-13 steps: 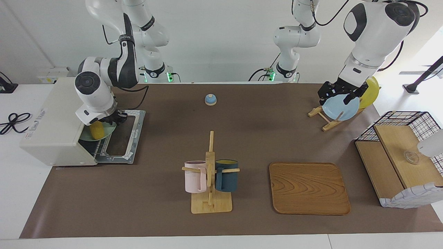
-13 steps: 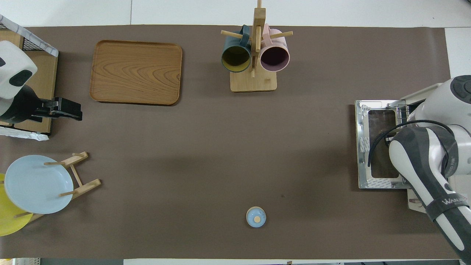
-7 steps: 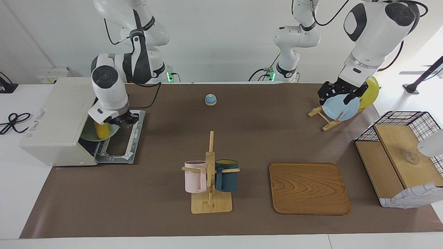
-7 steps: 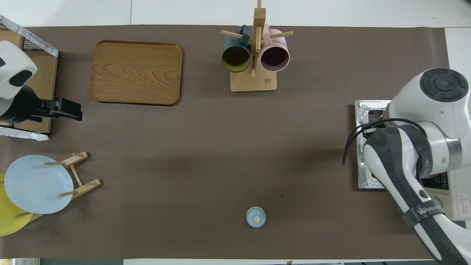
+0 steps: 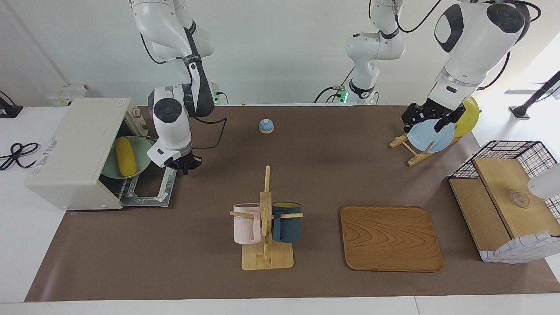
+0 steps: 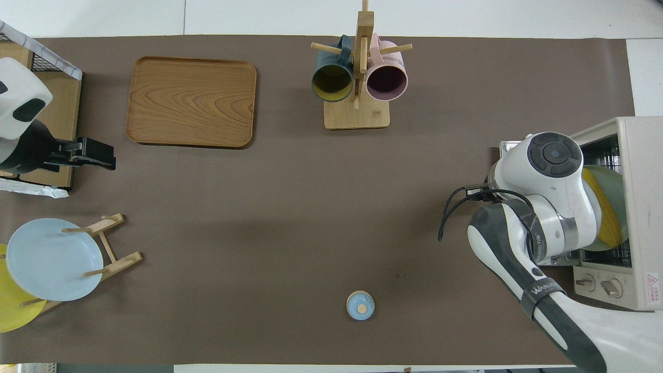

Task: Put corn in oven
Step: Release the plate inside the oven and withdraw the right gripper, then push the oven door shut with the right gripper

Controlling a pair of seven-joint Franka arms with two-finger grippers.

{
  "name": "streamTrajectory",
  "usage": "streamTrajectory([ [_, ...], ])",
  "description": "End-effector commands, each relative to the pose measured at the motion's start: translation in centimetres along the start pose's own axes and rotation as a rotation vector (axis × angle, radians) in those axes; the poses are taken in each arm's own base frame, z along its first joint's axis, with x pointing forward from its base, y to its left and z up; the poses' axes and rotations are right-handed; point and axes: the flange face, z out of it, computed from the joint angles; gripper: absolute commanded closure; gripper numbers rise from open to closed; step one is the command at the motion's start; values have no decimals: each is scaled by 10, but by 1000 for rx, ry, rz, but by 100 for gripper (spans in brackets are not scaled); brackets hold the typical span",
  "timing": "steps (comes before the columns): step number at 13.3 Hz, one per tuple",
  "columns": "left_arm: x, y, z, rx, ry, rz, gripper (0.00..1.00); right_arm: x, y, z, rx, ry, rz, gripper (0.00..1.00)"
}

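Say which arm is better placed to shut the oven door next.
Right, probably. Its tool hangs over the open door's edge, with the corn already on a plate inside the oven. The left tool waits over the table between the blue plate and the wooden tray.

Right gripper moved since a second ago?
Yes. The right gripper has pulled out of the oven and now hangs over the outer edge of its open door, leaving the corn inside on a green plate.

Corn on plate in oven
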Motion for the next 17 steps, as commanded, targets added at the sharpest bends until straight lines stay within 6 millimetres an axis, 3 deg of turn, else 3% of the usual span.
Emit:
streamTrajectory([
  [1, -4, -4, -4, 21, -3, -5, 0, 2, 7, 9, 17, -5, 31, 100],
  [3, -4, -4, -4, 21, -3, -5, 0, 2, 11, 11, 15, -9, 22, 100],
  [8, -4, -4, -4, 21, -3, -5, 0, -3, 53, 7, -18, -90, -9, 100],
  [10, -4, -4, -4, 21, -3, -3, 0, 4, 62, -19, -81, -114, -30, 100],
  [13, -4, -4, -4, 21, -3, -5, 0, 12, 81, -76, -141, -166, -56, 100],
  [15, -4, -4, -4, 21, -3, -5, 0, 3, 112, -107, -140, -185, -83, 100],
  [17, -4, -4, -4, 21, -3, -5, 0, -9, 145, -123, -125, -176, -107, 100],
])
